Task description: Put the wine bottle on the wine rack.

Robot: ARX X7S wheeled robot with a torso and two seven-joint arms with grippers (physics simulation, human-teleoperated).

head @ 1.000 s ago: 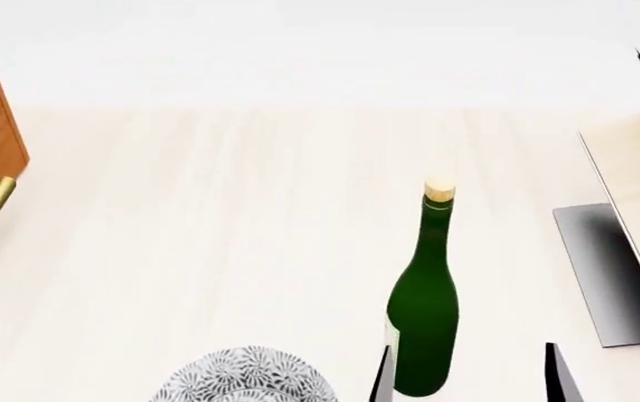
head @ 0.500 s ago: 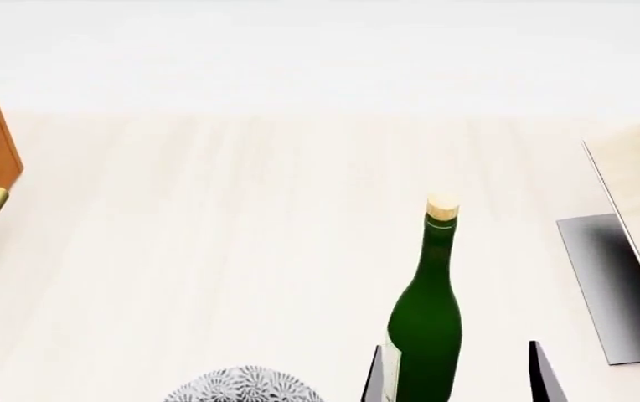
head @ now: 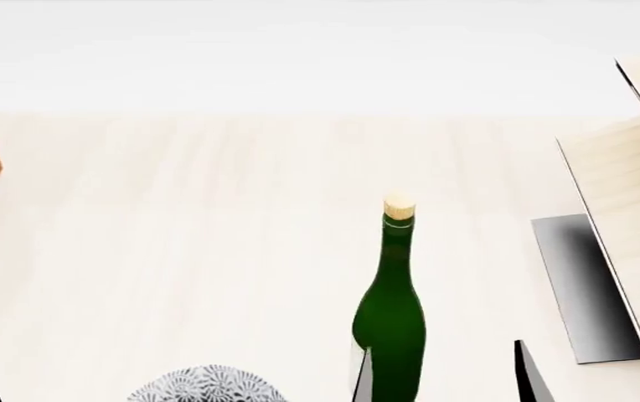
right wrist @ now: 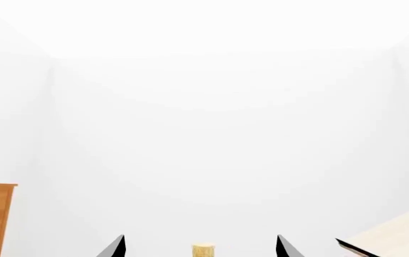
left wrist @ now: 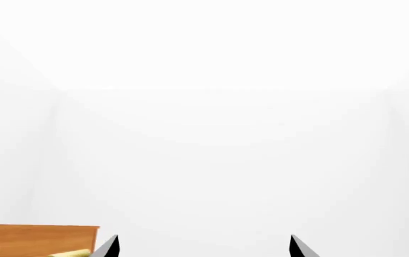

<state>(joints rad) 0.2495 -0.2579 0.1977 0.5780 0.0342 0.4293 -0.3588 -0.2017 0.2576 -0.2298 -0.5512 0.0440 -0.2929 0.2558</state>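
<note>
Right gripper of mine stands spread, fingers short of the wine bottle, nearer than a second ago; nothing clamped yet. Bottle stands upright beyond them, and the wine rack has drifted closer on my right. Reaching it seems next.

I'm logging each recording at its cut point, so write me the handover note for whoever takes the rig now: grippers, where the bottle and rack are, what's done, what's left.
Right gripper: open, fingers short of the wine bottle, not clearly touching it. In the right wrist view the cork sits between the fingertips.
Left gripper: open, holding nothing, off toward the wooden cabinet.
Wine bottle: upright on the pale wooden table, beside the patterned bowl.
Wine rack: at the table's right side, nothing on it.
Done: right gripper lined up with the bottle.
Left: reach and close on the bottle, lift, carry it right, set it on the rack.
</note>
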